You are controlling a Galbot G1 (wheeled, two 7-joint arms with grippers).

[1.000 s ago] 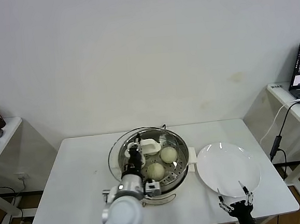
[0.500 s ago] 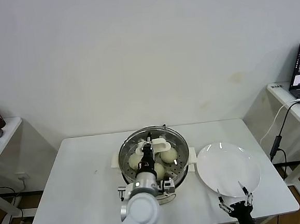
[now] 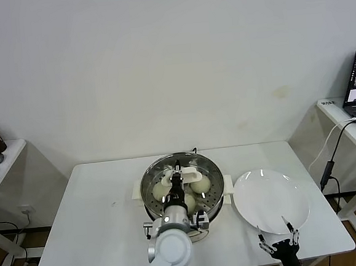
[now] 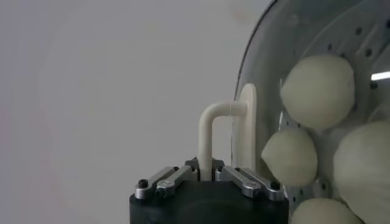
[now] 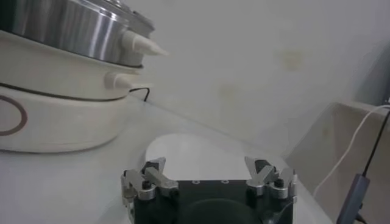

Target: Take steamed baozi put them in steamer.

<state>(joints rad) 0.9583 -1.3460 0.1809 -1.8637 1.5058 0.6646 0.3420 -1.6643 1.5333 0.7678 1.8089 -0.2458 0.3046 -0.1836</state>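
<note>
We see our left gripper [image 4: 207,176] closed tight on the white handle [image 4: 213,131] of the glass lid [image 4: 292,73], with the handle's post pinched between the two fingers [image 4: 167,181]. In the head view the same gripper [image 3: 176,177] reaches over the steamer [image 3: 150,183], which sits on the white table [image 3: 91,207], and the lid lies right beneath the claw, over the steamer's mouth; whether it sits fully down on the rim we cannot tell.

The steamed baozi [image 4: 318,91] lie just beyond the claw, under the glass, on the perforated tray. From the wrist we count four cream buns crowded together past the handle's base; from the head we make out buns [image 3: 200,183] on either side of the gripper's fingers and one nearer our body.

Our right gripper [image 5: 210,176] is parked with its fingers spread wide and nothing between them. It hovers low at the near edge of the table [image 5: 73,182], and the white plate [image 5: 189,149] lies directly ahead of it, bare. The steamer's white base [image 5: 55,122] stands off to the claw's side, well apart from it. In the head view this gripper [image 3: 279,241] sits just at the plate's [image 3: 271,201] near rim.
</note>
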